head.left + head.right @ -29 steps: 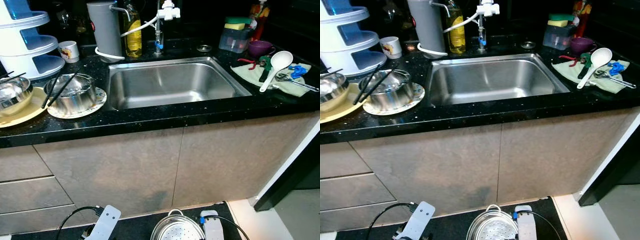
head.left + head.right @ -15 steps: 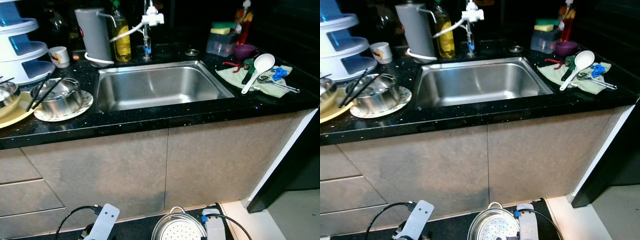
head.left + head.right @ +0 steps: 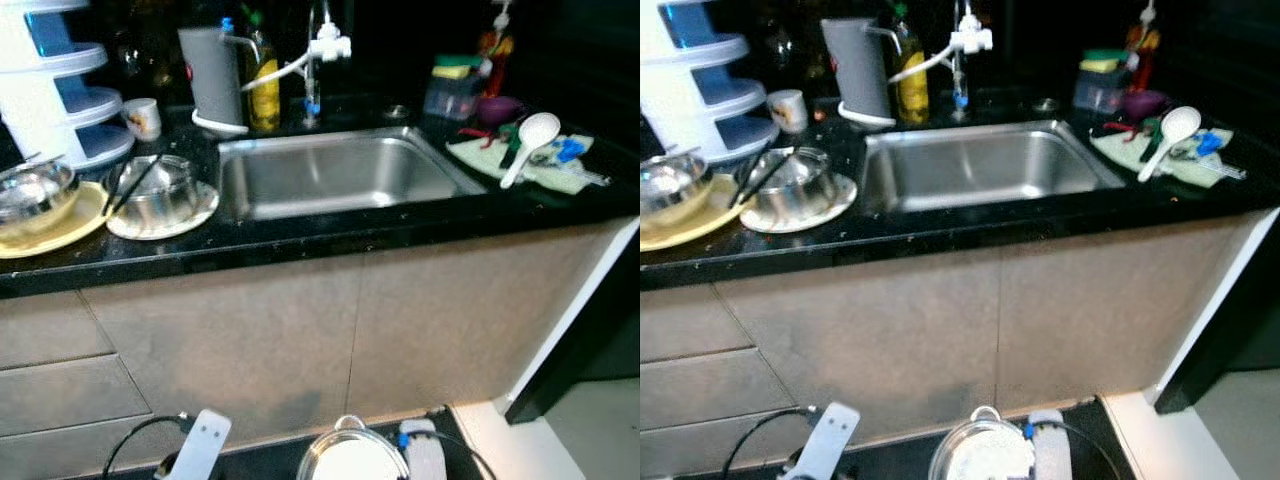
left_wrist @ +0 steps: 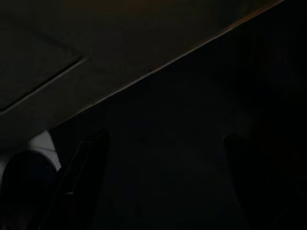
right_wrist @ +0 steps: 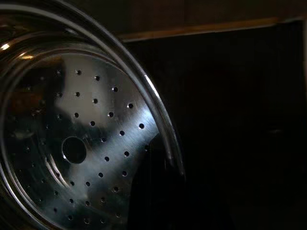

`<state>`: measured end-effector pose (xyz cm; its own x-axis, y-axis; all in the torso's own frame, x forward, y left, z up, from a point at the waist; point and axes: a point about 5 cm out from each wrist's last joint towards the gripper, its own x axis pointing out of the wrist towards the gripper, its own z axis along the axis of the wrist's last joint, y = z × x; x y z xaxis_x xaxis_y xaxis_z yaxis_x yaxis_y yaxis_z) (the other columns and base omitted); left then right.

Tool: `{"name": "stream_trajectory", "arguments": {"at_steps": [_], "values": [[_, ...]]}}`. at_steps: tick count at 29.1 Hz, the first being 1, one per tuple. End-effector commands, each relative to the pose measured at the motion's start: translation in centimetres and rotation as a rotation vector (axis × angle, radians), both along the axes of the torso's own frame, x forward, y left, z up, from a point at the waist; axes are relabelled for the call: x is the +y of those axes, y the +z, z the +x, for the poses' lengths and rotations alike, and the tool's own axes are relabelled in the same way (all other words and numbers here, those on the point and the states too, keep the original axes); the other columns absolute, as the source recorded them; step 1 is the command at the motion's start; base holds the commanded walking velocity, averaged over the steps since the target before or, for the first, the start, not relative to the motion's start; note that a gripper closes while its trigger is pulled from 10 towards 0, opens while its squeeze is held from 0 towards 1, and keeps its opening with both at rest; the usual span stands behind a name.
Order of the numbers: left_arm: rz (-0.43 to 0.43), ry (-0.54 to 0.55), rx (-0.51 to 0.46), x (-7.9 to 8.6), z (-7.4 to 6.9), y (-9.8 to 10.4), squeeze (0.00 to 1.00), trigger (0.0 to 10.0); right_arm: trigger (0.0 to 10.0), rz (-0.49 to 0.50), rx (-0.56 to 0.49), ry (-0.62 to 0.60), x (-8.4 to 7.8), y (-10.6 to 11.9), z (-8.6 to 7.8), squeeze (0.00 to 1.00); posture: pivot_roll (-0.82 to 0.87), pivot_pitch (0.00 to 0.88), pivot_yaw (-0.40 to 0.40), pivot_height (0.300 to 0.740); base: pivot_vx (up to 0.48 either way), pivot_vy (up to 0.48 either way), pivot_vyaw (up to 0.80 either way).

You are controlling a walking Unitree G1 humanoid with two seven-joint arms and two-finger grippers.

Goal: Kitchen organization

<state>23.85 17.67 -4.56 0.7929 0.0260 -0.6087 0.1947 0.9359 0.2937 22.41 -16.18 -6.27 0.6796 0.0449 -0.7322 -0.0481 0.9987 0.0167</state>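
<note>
At the bottom of the left eye view my right gripper is shut on the rim of a perforated steel steamer basket, held low in front of the cabinet doors. The right wrist view shows the basket's holed bottom close up, with one dark finger lying over its rim. My left gripper hangs low beside it, open with nothing between its fingers, and its arm is at the lower left. Ahead, a steel sink is set into a black counter.
Left of the sink, a steel bowl with chopsticks sits on a patterned plate and another steel bowl on a yellow plate. A white tiered rack, cup, grey jug and oil bottle stand behind. Right: white ladle on a cloth.
The whole picture has shifted sideways and gone blurry, so the camera has moved. The steamer basket stays in my right gripper and the left arm still hangs low.
</note>
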Motion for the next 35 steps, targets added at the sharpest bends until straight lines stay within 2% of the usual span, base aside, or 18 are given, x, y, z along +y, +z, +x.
{"name": "stream_trajectory", "arguments": {"at_steps": [1, 10, 13, 18, 20, 35], "values": [[0.02, -0.009, 0.023, 0.34, -0.6, -0.41, 0.0, 10.0, 10.0, -0.016, 0.032, -0.004, -0.5, -0.47, -0.75, 0.0, -0.07, 0.123, 0.004, 0.74, 0.0, 0.0, 0.0], [0.057, -0.063, 0.017, 0.32, -0.55, -0.33, 0.0, 10.0, 10.0, -0.015, 0.034, -0.009, -0.51, -0.54, -0.88, 0.0, -0.07, 0.126, 0.008, 0.74, 0.0, 0.0, 0.0], [0.081, -0.094, 0.02, 0.27, -0.55, -0.34, 0.0, 10.0, 10.0, -0.014, 0.034, -0.011, -0.52, -0.55, -0.91, 0.0, -0.07, 0.128, 0.01, 0.74, 0.0, -0.48, 0.0], [0.072, -0.077, 0.014, 0.35, -0.56, -0.32, 0.0, 10.0, 10.0, -0.013, 0.036, -0.013, -0.53, -0.58, -0.96, 0.0, -0.07, 0.129, 0.011, 0.74, 0.0, -0.48, 0.0], [0.039, -0.027, 0.014, 0.48, -0.56, -0.33, 0.0, 10.0, 10.0, -0.013, 0.037, -0.014, -0.55, -0.61, -1.0, 0.0, -0.06, 0.129, 0.012, 0.74, 0.0, 0.0, 0.0], [0.026, 0.024, -0.017, 0.88, -0.28, -0.04, 0.0, 10.0, 10.0, -0.009, 0.034, -0.012, -0.4, -0.55, -0.89, 0.0, -0.06, 0.134, 0.011, 0.74, 0.0, 0.0, 0.0]]}}
